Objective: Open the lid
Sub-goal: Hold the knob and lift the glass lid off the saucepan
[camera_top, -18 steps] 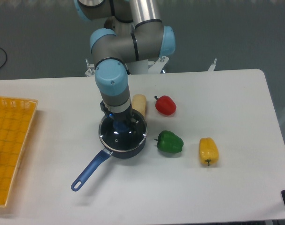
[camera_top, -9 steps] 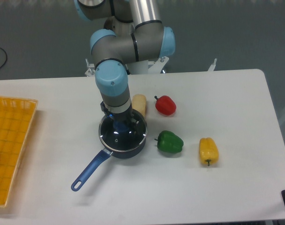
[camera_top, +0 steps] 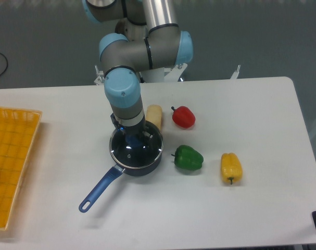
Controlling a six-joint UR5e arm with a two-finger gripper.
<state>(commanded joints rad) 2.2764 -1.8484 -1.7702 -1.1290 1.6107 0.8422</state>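
My end effector (camera_top: 134, 138): pointed straight down onto the lid (camera_top: 136, 147), at its blue knob (camera_top: 133, 139). The wrist housing hides most of the fingers; they appear set on either side of the knob, but whether they are clamped on it or standing apart I cannot tell.

Lid: round clear glass with a metal rim, seated flat on the pan (camera_top: 138, 161), left of centre on the white counter (camera_top: 262, 130).

Pan: dark blue, long handle (camera_top: 99, 190) running near-left.

My arm: comes down from the far side, elbow joints stacked above the far edge of the counter, the last link vertical over the far part of the lid.

Change from a second ago: my wrist sits a touch lower than before; the lid and pan lie where they were, lid not lifted.

Other items on the counter:
- pale cylinder (camera_top: 154, 115), just beyond the pan, right of my wrist;
- red pepper (camera_top: 184, 116), right of the cylinder;
- green pepper (camera_top: 188, 158), just right of the pan, apart from it;
- yellow pepper (camera_top: 231, 167), further right;
- yellow mesh tray (camera_top: 12, 156), at the left edge, well apart from the pan.
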